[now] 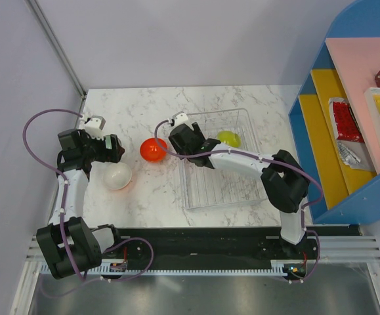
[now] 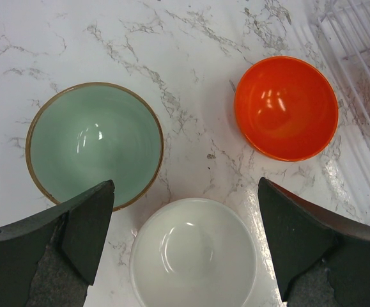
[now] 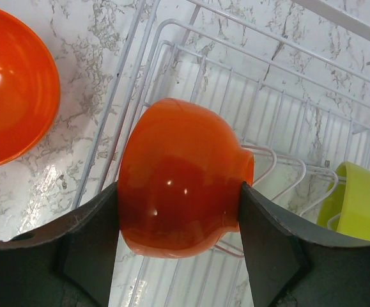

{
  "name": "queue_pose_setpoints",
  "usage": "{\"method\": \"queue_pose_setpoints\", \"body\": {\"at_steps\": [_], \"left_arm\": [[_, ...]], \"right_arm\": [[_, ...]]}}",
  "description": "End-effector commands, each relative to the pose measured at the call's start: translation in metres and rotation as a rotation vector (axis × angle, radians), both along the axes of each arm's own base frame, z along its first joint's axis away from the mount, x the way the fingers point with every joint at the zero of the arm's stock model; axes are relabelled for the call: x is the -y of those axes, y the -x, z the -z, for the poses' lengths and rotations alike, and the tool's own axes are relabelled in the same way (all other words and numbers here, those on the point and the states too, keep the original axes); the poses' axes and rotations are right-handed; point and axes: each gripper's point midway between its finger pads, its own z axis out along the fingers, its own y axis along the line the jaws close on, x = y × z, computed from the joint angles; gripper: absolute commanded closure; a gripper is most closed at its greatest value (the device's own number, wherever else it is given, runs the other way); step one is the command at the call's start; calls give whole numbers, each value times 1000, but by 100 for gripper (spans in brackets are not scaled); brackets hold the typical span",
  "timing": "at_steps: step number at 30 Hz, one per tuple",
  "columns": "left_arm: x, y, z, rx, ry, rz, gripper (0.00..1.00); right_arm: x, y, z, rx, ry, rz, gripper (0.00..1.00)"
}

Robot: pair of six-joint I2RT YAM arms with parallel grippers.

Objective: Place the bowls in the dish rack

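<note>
My right gripper [image 1: 188, 139] is shut on an orange bowl [image 3: 178, 160], held on its side over the left part of the clear dish rack [image 1: 209, 187]; the rack's white ribs [image 3: 268, 96] show under it. A lime-green bowl [image 1: 228, 138] stands in the rack's far end. A red-orange bowl [image 1: 153, 149] sits on the table just left of the rack. My left gripper [image 1: 115, 149] is open and empty, its jaws wide above a white bowl [image 2: 194, 252]. A pale mint bowl [image 2: 95, 144] lies beside it and is hidden in the top view.
A blue shelf unit [image 1: 347, 131] with yellow and pink shelves holding packets stands right of the rack. A grey wall [image 1: 19, 98] borders the marble table [image 1: 137, 105] on the left. A black rail [image 1: 209, 246] runs along the near edge.
</note>
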Motion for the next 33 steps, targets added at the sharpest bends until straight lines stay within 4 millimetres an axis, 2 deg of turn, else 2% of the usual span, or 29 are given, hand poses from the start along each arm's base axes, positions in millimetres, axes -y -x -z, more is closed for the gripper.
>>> {"method": "queue_pose_setpoints", "body": {"at_steps": [1, 6, 8, 9, 11, 12, 16, 17, 18, 26, 29, 33], "left_arm": [[0, -3, -11, 58, -20, 26, 0], [-1, -4, -10, 54, -19, 26, 0], [0, -4, -10, 53, -18, 27, 0], [0, -4, -10, 53, -19, 28, 0], [-1, -4, -10, 54, -18, 26, 0], [0, -4, -10, 53, -16, 30, 0], [1, -5, -8, 47, -14, 33, 0], [0, -6, -8, 47, -14, 32, 0], [0, -5, -7, 45, -12, 35, 0], [1, -5, -7, 46, -11, 40, 0], [2, -8, -5, 31, 2, 51, 0], [3, -14, 1, 3, 17, 66, 0]], "right_arm": [[-18, 3, 3, -88, -135, -40, 100], [-15, 0, -1, -91, -138, -38, 99], [-13, 0, -1, -94, -120, -43, 90], [-14, -1, -3, -89, -116, -45, 76], [-13, -1, -4, -87, -99, -53, 57], [-13, -2, -7, -81, -99, -54, 41], [-12, -2, -15, -69, -86, -64, 16], [-11, -4, -18, -60, -82, -59, 6], [-10, -5, -22, -49, -81, -55, 2], [-5, -7, -48, 3, -81, -56, 2], [0, -9, -71, 46, -84, -53, 2], [13, -11, -110, 126, -89, -38, 2]]}}
